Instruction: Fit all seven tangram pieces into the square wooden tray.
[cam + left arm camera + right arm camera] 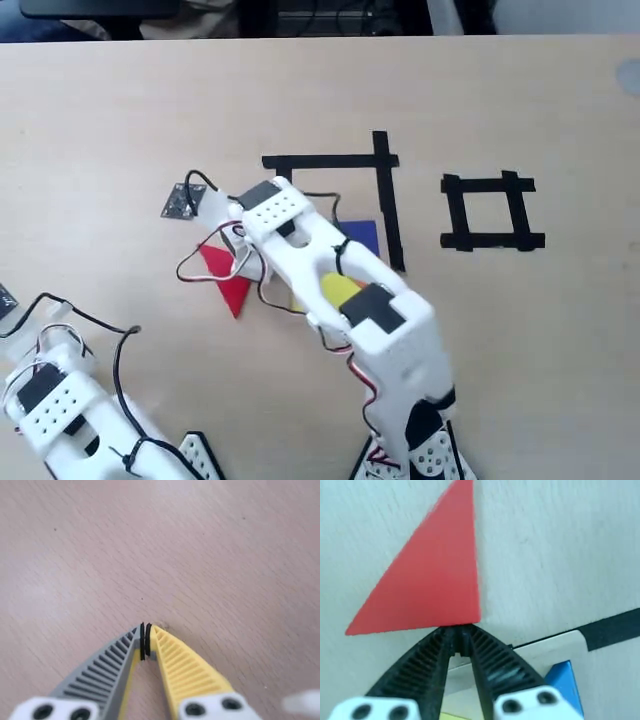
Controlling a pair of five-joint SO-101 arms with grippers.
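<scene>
Red triangle (pixel 225 275) lies flat on the table (pixel 120 120), left of centre in the high view. The right gripper (pixel 461 642) has its black jaws closed together, tips at the triangle's edge; I cannot tell if they pinch it. A blue piece (pixel 360 237) and a yellow piece (pixel 338 288) lie right of it, partly under the right arm, by a black tape outline (pixel 385 190), while the left gripper (pixel 145 642) is closed on nothing above the tabletop.

- We see a light wood table (pixel 100 120).
- Red triangle (pixel 225 275) lies flat, left of ctr.
- Blue piece (pixel 360 237) & yellow piece (pixel 335 288) nearby, both partly hidden.
- Black tape corner (pixel 385 190) w/ tape square (pixel 492 213) to its right.
</scene>
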